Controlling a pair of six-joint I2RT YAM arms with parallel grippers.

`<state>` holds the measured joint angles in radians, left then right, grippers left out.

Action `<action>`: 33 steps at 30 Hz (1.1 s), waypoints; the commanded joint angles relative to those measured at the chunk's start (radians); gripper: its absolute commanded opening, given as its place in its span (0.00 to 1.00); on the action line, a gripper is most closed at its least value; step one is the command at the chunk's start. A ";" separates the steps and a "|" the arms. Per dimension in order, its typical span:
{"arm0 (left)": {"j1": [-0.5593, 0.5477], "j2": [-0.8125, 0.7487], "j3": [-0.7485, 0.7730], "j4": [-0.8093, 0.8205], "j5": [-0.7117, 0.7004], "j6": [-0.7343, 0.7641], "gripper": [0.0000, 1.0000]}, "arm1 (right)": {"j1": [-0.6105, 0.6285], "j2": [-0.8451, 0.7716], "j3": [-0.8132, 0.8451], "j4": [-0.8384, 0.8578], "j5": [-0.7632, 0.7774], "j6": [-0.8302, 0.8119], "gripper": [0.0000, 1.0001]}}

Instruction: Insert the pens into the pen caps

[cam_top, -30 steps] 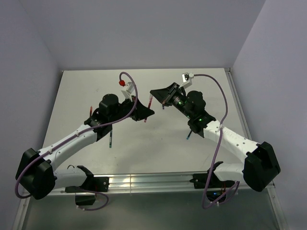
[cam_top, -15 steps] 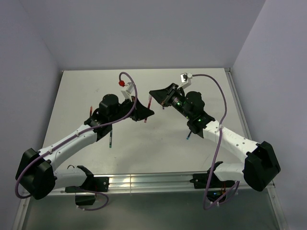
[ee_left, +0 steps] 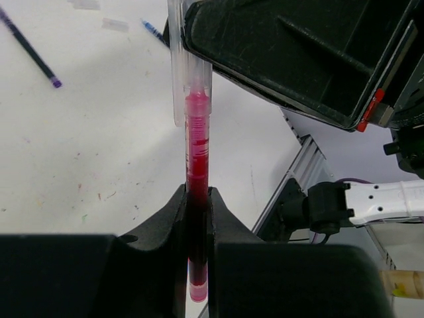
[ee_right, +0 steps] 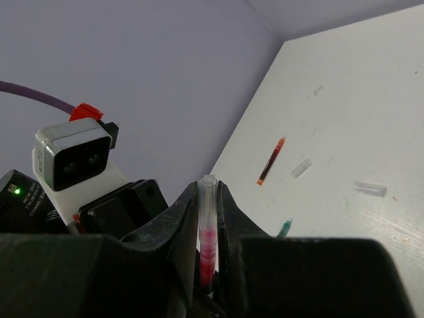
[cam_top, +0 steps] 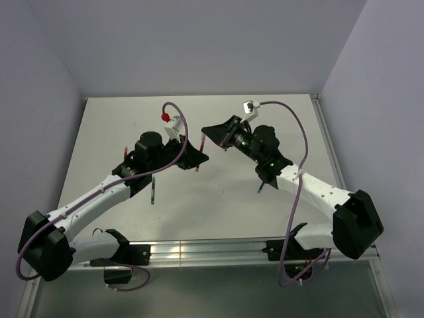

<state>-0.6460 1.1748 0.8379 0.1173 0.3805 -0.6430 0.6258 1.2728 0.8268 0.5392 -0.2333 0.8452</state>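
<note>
My left gripper (ee_left: 197,195) is shut on a red pen (ee_left: 197,142) that points up and away from the wrist camera. The pen's tip sits inside a pale translucent cap (ee_left: 189,79). My right gripper (ee_right: 209,193) is shut on that cap (ee_right: 208,199), and the red barrel shows through it. In the top view the left gripper (cam_top: 197,158) and the right gripper (cam_top: 212,132) meet above the table's middle, with the red pen (cam_top: 201,144) between them. Loose caps (ee_right: 369,189) (ee_right: 301,167) lie on the table.
A red pen (ee_right: 271,161) and a green-tipped pen (ee_right: 285,227) lie on the table. A dark pen (ee_left: 30,46) and a blue pen (ee_left: 154,30) lie below the left gripper. More pens lie under each arm (cam_top: 153,189) (cam_top: 260,187). A rail (cam_top: 199,252) runs along the near edge.
Both grippers have shifted a little to the left together. The right gripper is about as far from the left one as before, with the cap about as far over the red pen.
</note>
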 commanded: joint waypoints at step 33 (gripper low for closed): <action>0.065 -0.063 0.109 -0.080 -0.333 0.100 0.00 | 0.120 0.155 0.098 0.044 -0.370 0.000 0.00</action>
<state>-0.6384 1.1347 0.8757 -0.0959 0.2184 -0.5594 0.6506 1.4174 0.8955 0.6014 -0.3214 0.8494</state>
